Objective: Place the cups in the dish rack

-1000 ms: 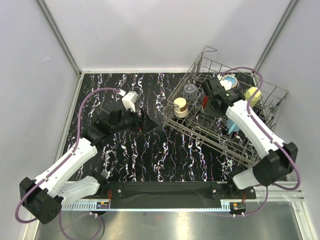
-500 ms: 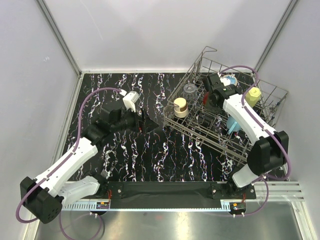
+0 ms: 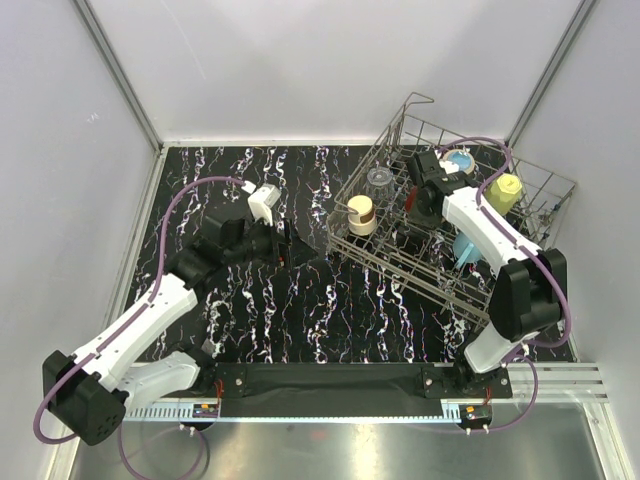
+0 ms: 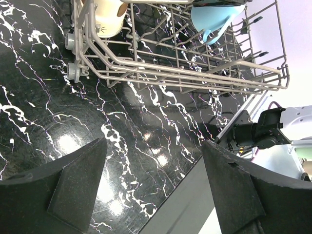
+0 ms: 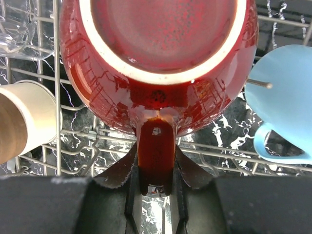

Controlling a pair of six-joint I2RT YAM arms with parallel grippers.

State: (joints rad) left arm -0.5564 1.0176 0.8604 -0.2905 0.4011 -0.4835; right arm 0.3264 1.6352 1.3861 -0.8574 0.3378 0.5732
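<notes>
Inside the dish rack (image 5: pixel 73 141), my right end effector (image 5: pixel 156 181) is clamped shut on the handle of the red mug (image 5: pixel 156 63), one finger pressed on either side of it. The mug's body fills the wrist view above my fingers, a pale ring on its round face turned toward the camera. It hangs over the rack's wires, between the cream-brown cup (image 5: pixel 24 124) on one side and the light-blue mug (image 5: pixel 282 102) on the other, with the clear tumbler (image 5: pixel 14 24) at the top corner. From above, a yellow-green cup (image 3: pixel 505 190) and a teal cup (image 3: pixel 458 160) sit further back in the rack, towards its right and far sides.

My left end effector (image 4: pixel 153 146) is spread wide open, hovering above the black marbled counter (image 3: pixel 300 310) just left of the rack's near corner. Through its wrist camera I see the rack's grey rails from the side, the light-blue mug lying tilted on the tines
</notes>
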